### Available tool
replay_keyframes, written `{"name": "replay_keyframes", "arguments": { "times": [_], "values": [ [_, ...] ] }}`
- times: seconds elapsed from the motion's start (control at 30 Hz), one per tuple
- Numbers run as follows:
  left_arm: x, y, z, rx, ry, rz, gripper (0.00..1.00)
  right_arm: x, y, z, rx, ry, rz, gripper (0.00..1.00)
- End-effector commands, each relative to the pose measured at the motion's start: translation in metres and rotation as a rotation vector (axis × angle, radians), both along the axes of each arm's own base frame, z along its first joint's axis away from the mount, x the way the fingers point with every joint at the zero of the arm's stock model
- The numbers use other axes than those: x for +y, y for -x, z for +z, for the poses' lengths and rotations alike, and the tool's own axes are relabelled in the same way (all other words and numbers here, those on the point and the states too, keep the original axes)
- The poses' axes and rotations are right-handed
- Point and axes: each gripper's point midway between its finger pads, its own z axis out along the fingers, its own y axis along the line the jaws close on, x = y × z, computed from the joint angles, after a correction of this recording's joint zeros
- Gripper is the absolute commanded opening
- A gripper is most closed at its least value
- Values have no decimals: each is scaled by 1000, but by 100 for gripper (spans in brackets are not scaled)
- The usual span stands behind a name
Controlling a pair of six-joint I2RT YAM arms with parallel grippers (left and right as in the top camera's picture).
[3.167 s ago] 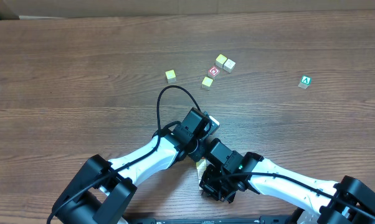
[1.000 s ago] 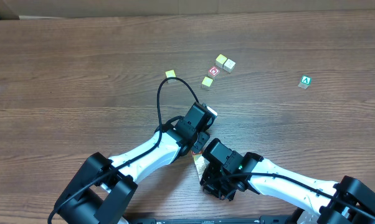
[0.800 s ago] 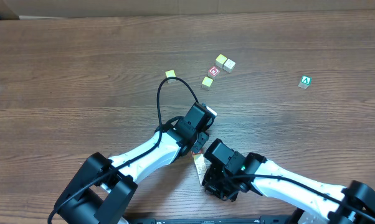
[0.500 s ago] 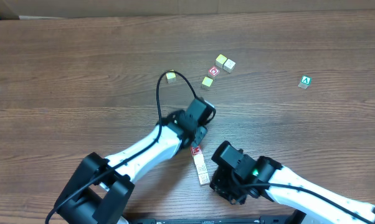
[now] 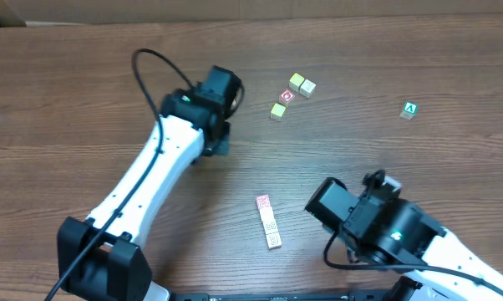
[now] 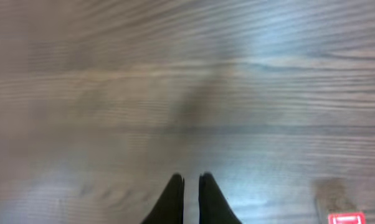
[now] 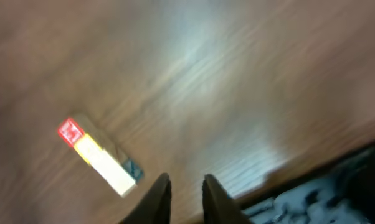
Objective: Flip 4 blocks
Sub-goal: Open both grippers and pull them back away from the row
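Your four blocks point(image 5: 268, 222) lie touching end to end in one short row at lower centre of the overhead frame. The red face is at the upper end, with paler ones below it. In the right wrist view the row sits at the left, with a red "M" at its upper-left end, then a yellow face, then cream.

Your right gripper point(image 7: 182, 182) hangs just right of the row's lower end. Its fingers are a little apart, with only table point(image 5: 84, 84) between them.

Your left gripper point(image 6: 187, 182) is in the upper middle of the overhead frame, well apart from the row. Its fingers are closed together on nothing, and that wrist view is blurred.

Loose cubes point(image 5: 287, 96) cluster at upper centre, and a green "A" cube point(image 5: 410, 109) sits at upper right.
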Motion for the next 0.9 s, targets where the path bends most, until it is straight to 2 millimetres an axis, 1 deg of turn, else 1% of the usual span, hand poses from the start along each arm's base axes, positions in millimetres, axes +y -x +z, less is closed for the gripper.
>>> {"name": "replay_keyframes", "arguments": {
  "times": [0.0,0.07,0.1,0.2,0.23,0.27,0.3,0.37,0.43,0.53,0.63,0.7,0.73,0.8,0.87],
  "values": [
    [13,-2,35,-84,41,124,4,-25,-35,44,-214,123,-60,30],
    [18,2,53,-136,53,138,4,-36,-42,58,-250,152,-98,43],
    [21,5,65,-174,63,146,4,-42,-45,64,-266,165,-120,50],
    [28,17,102,-285,99,154,4,-56,-55,78,-298,184,-155,62],
    [31,23,114,-321,110,162,4,-61,-58,82,-306,194,-161,65],
    [37,30,127,-365,121,177,4,-66,-61,85,-313,205,-171,71],
    [41,37,139,-402,131,186,4,-71,-63,88,-318,216,-180,78],
    [50,54,160,-469,152,199,4,-80,-67,93,-325,227,-208,100],
    [60,74,178,-531,177,216,4,-90,-70,98,-335,230,-255,100],
    [72,103,196,-592,210,221,4,-105,-76,106,-359,229,-333,100],
    [89,133,207,-653,228,274,4,-119,-79,112,-376,226,-404,100],
    [97,149,213,-687,238,284,5,-126,-81,113,-382,226,-443,100],
    [100,156,216,-707,249,284,8,-129,-82,113,-383,226,-456,100],
    [105,169,220,-735,265,285,15,-131,-83,113,-387,224,-470,100],
    [108,178,222,-752,274,285,26,-131,-83,113,-385,221,-469,100]
  ]
}}
